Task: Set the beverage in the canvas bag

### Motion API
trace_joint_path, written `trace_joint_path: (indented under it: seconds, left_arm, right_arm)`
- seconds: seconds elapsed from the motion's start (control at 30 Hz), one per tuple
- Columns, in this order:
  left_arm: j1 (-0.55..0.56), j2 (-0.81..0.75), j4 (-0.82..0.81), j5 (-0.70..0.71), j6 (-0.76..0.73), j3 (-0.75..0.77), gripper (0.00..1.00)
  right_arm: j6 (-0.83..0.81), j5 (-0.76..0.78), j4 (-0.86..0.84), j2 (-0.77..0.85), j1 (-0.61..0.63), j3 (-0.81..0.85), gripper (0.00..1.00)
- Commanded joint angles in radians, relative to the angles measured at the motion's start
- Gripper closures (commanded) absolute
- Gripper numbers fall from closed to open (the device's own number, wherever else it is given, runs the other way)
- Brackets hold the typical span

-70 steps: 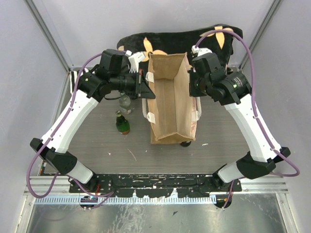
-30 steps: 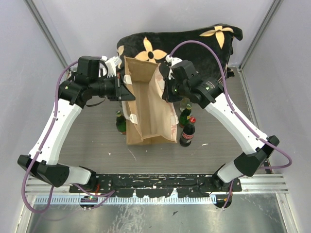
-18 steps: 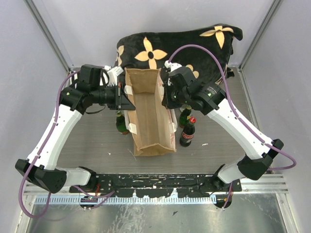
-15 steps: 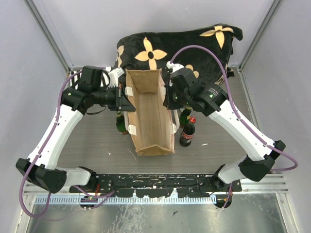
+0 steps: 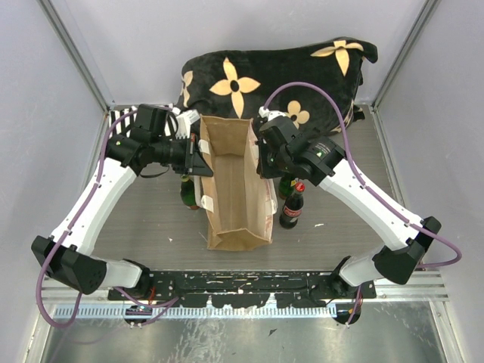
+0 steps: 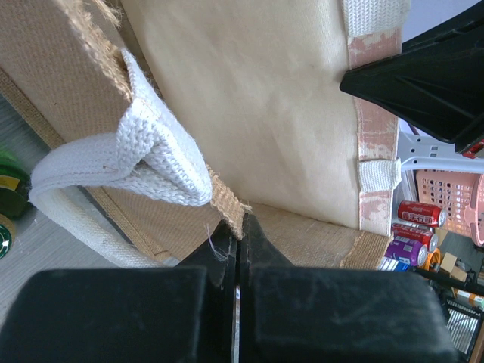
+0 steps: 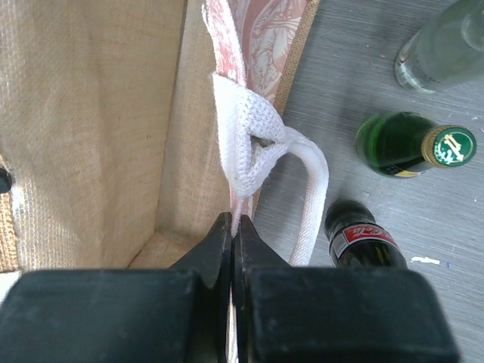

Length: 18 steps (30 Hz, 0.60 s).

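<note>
Top: bag (image 5: pixel 236 189) upright mid-table (image 5: pixel 151 219), mouth open, cushion (image 5: pixel 265 72) behind it. Green bottle (image 5: pixel 189 193) just left of bag. Second green bottle (image 5: pixel 286 184) and cola bottle (image 5: pixel 292 209) just right of it, under right arm. Left gripper (image 5: pixel 204 164) at left rim, right gripper (image 5: pixel 263 162) at right rim.

Left wrist: left gripper (image 6: pixel 238 227) pressed together, pinching frayed bag (image 6: pixel 257 98) edge beside handle (image 6: pixel 121 162).

Right wrist: right gripper (image 7: pixel 233 227) clamped on bag (image 7: pixel 91 128) rim under handle (image 7: pixel 253 144). Cola bottle (image 7: pixel 363 242), second green bottle (image 7: pixel 412 144) and clear bottle (image 7: pixel 442 49) stand outside, untouched.
</note>
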<state>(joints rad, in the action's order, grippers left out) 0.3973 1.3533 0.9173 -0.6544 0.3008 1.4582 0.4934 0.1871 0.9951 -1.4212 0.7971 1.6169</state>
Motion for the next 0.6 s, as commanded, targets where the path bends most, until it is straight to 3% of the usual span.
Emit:
trace_joint_path:
  seconds: [0.0,0.33,0.57]
  left_arm:
    - [0.002,-0.003,-0.044,-0.036,-0.033,-0.016,1.0]
    - [0.002,0.0,-0.053,-0.045,-0.029,-0.051,1.0]
    - [0.002,0.0,-0.087,-0.037,-0.033,-0.102,1.0]
  right_arm:
    - [0.045,0.083,-0.018,0.056,0.007,0.009,0.99]
    - [0.063,0.124,0.023,0.056,0.005,0.006,0.99]
    - [0.084,0.128,-0.032,0.079,-0.01,-0.105,0.99]
